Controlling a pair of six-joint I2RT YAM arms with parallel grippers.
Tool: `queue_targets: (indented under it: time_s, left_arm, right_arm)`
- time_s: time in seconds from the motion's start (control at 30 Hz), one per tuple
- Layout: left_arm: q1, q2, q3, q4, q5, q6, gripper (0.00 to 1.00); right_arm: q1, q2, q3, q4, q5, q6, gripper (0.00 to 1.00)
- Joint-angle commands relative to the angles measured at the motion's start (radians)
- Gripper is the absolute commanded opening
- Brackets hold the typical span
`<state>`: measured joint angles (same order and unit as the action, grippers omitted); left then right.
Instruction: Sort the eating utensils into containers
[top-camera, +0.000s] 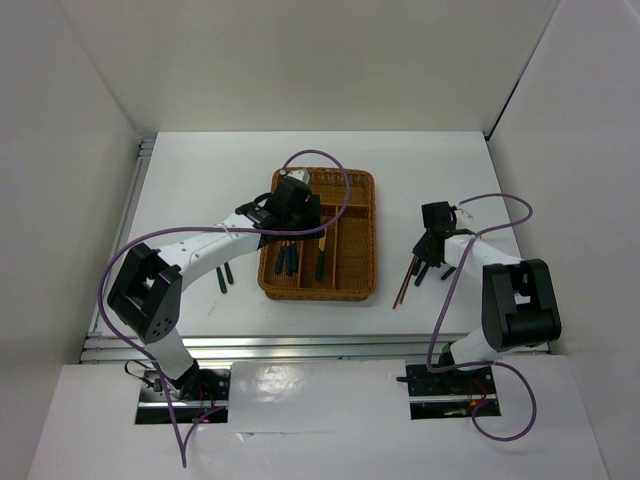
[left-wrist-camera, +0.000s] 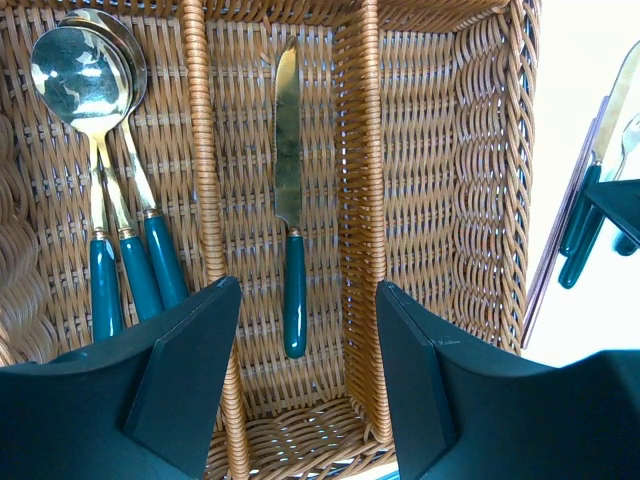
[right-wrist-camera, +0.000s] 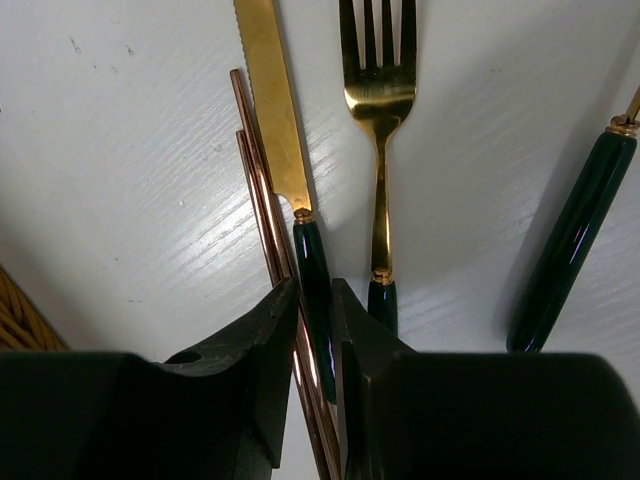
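The brown wicker tray (top-camera: 350, 285) lies mid-table. My left gripper (top-camera: 298, 212) hovers over it, open and empty (left-wrist-camera: 305, 290). Below it, three spoons (left-wrist-camera: 80, 65) lie in the left long slot and a gold knife (left-wrist-camera: 288, 150) in the middle slot; the right slot (left-wrist-camera: 440, 170) holds nothing. My right gripper (top-camera: 428, 255) is down on the table right of the tray, its jaws (right-wrist-camera: 315, 290) still slightly open around the teal handle of a knife (right-wrist-camera: 272, 110), with reddish-brown chopsticks (right-wrist-camera: 255, 170) running between the fingers too. A fork (right-wrist-camera: 378, 90) lies beside it.
Another teal handle (right-wrist-camera: 570, 245) lies right of the fork. Two dark-handled utensils (top-camera: 222, 277) lie on the table left of the tray. The chopsticks' ends (top-camera: 402, 288) stick out toward the near edge. Purple cables loop over both arms. White walls enclose the table.
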<state>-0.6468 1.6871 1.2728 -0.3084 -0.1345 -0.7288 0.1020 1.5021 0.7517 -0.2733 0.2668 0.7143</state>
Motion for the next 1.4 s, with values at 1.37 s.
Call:
queue_targets:
  time_s: [1.37]
  left_arm:
    - [0.361, -0.322, -0.285, -0.026, -0.163, 0.028, 0.74]
  right_arm:
    - [0.333, -0.079, 0.281, -0.049, -0.190, -0.061, 0.05]
